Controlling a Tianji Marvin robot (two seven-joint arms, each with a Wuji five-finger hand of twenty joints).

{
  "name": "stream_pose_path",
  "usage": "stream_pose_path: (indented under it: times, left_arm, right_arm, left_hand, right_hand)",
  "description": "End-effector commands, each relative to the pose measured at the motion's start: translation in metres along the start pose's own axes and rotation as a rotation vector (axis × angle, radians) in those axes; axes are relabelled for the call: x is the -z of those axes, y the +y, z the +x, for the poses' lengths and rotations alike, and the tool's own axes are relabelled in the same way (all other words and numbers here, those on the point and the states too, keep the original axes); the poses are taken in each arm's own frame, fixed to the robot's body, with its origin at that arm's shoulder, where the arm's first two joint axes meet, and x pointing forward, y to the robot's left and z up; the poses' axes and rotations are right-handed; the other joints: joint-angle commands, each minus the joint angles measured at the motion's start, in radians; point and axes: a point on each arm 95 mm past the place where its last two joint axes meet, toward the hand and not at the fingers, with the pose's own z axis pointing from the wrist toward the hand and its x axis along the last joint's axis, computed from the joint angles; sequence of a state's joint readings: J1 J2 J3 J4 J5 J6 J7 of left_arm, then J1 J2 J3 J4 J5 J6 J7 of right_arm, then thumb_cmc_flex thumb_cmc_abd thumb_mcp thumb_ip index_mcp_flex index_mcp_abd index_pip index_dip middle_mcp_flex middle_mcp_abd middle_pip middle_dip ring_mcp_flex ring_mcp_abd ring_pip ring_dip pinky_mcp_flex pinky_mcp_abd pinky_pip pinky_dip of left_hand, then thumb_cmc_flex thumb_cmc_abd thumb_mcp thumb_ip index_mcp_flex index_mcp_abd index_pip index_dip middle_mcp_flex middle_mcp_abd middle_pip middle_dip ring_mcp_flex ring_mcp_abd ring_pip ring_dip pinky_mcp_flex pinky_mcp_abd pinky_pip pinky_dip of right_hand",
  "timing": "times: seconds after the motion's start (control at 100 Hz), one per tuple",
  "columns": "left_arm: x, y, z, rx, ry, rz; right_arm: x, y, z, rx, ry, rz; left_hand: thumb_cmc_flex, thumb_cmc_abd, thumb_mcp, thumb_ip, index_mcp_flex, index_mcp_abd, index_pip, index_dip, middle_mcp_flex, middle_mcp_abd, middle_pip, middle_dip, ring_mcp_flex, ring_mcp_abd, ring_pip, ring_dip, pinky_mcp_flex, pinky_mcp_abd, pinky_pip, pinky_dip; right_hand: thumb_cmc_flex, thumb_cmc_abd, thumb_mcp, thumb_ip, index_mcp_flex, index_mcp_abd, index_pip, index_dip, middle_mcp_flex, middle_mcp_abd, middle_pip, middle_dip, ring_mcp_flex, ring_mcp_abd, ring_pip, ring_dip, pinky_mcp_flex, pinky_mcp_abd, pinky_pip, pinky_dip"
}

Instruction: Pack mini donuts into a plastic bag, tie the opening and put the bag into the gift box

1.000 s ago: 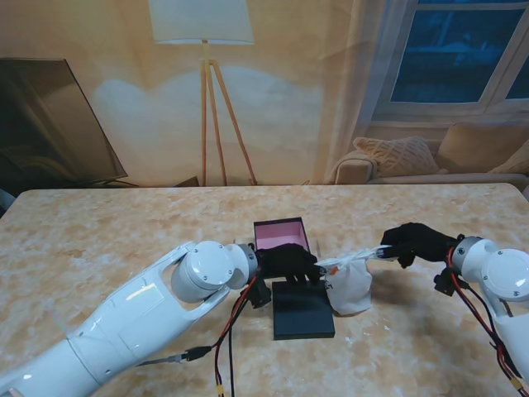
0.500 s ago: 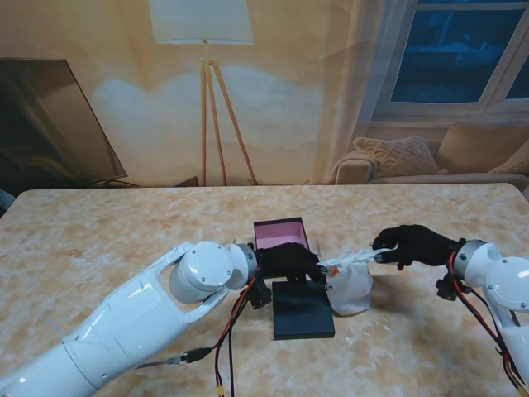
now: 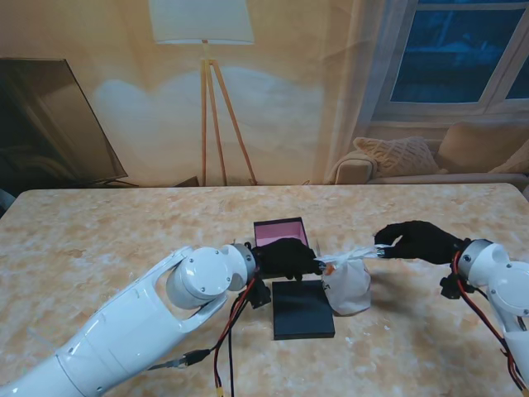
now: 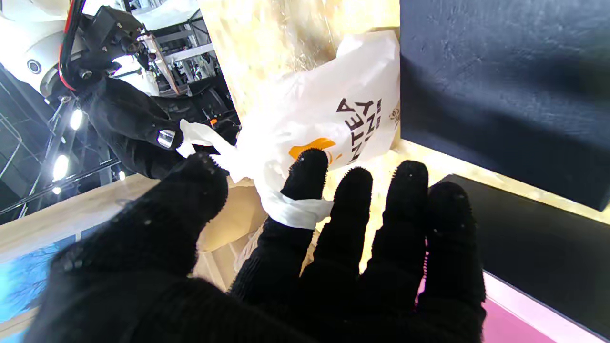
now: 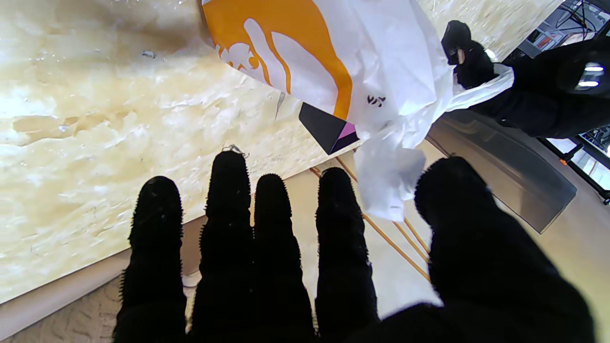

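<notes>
The plastic bag (image 3: 349, 285) rests on the counter (image 3: 99, 240) just right of the black lid (image 3: 302, 308), its white body bulging and its two top strips stretched out to either side; the open gift box (image 3: 279, 232), pink inside, stands just beyond the left hand (image 3: 287, 257). Compared with a second ago, both hands have risen a little but barely shifted sideways. In the left wrist view one strip is wound round the index of the left fingers (image 4: 305, 190), so that hand, part open, holds the bag only by that strip; in the right wrist view the other strip hangs loose between thumb and the spread right fingers (image 5: 340, 209). The tying looks nearly done, with the bag yet to go into the box.
</notes>
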State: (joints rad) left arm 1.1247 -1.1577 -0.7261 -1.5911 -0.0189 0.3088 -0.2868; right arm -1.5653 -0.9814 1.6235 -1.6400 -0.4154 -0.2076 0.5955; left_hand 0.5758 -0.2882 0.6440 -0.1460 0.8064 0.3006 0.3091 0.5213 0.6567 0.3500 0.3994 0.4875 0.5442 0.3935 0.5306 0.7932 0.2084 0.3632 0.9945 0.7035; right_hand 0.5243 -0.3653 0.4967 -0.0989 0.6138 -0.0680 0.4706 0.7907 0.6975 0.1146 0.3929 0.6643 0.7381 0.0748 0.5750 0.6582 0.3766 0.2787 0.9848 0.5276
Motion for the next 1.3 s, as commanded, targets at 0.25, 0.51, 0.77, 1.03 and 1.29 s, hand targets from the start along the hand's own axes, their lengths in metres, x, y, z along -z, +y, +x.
stream_pose_path:
  times: [0.25, 0.51, 0.77, 1.03, 1.29]
  left_arm:
    - [0.003, 0.002, 0.008, -0.051, 0.028, -0.002]
    - [0.004, 0.002, 0.008, -0.173, 0.051, 0.015]
    - [0.005, 0.003, 0.011, -0.223, 0.080, 0.031]
    - [0.005, 0.002, 0.009, -0.230, 0.107, 0.039]
    - [0.006, 0.000, 0.006, -0.243, 0.115, 0.047]
  right_arm:
    - [0.001, -0.004, 0.001, 0.001, 0.017, -0.021]
    - [0.002, -0.006, 0.002, 0.000, 0.028, -0.037]
    - [0.002, -0.008, 0.002, -0.008, 0.030, -0.058]
    - [0.001, -0.012, 0.003, -0.015, 0.031, -0.044]
    - [-0.001, -0.013, 0.004, -0.024, 0.032, -0.037]
  left_hand:
    - [-0.064, -0.009, -0.011, 0.006, -0.036, 0.031, -0.114, -0.037, -0.106, 0.016, -0.023, -0.018, -0.063, 0.011, 0.080, 0.088, -0.016, -0.055, 0.107, 0.082]
    - [-0.110, -0.002, -0.024, 0.006, -0.156, 0.047, -0.179, -0.092, -0.191, 0.005, 0.024, 0.123, -0.112, -0.034, 0.237, 0.368, -0.070, -0.111, 0.162, 0.214]
    - [-0.111, 0.005, -0.024, 0.008, -0.192, 0.072, -0.195, -0.150, -0.234, 0.023, -0.103, -0.006, -0.177, -0.022, -0.001, 0.140, -0.084, -0.094, 0.027, 0.142]
    - [-0.074, 0.033, -0.068, 0.013, -0.129, -0.243, -0.046, -0.057, -0.239, -0.008, -0.166, -0.100, -0.244, -0.035, -0.239, -0.163, -0.140, -0.077, -0.235, -0.056]
    - [-0.072, 0.039, -0.079, 0.018, -0.221, -0.211, -0.058, -0.083, -0.261, -0.005, -0.195, -0.132, -0.265, -0.037, -0.283, -0.222, -0.161, -0.064, -0.282, -0.116]
  right_hand:
    - [-0.013, 0.043, -0.030, 0.033, -0.049, 0.013, -0.041, -0.023, -0.029, 0.020, -0.045, -0.037, -0.018, 0.012, -0.064, -0.046, -0.021, 0.019, -0.008, 0.026]
    - [-0.010, 0.069, -0.054, 0.033, -0.065, 0.065, -0.090, -0.059, -0.038, 0.033, -0.051, -0.043, -0.027, 0.018, -0.079, -0.052, -0.030, 0.022, -0.013, 0.027]
    - [-0.005, 0.089, -0.071, 0.035, -0.074, 0.095, -0.114, -0.077, -0.038, 0.044, -0.050, -0.045, -0.028, 0.019, -0.090, -0.058, -0.037, 0.028, -0.016, 0.028]
    - [0.005, 0.100, -0.088, 0.038, -0.119, 0.040, -0.121, -0.079, -0.041, 0.038, -0.050, -0.046, -0.027, 0.021, -0.087, -0.056, -0.039, 0.029, -0.015, 0.029]
    - [0.012, 0.104, -0.102, 0.040, -0.115, 0.047, -0.102, -0.071, -0.034, 0.034, -0.040, -0.036, -0.027, 0.020, -0.076, -0.048, -0.039, 0.029, -0.016, 0.030]
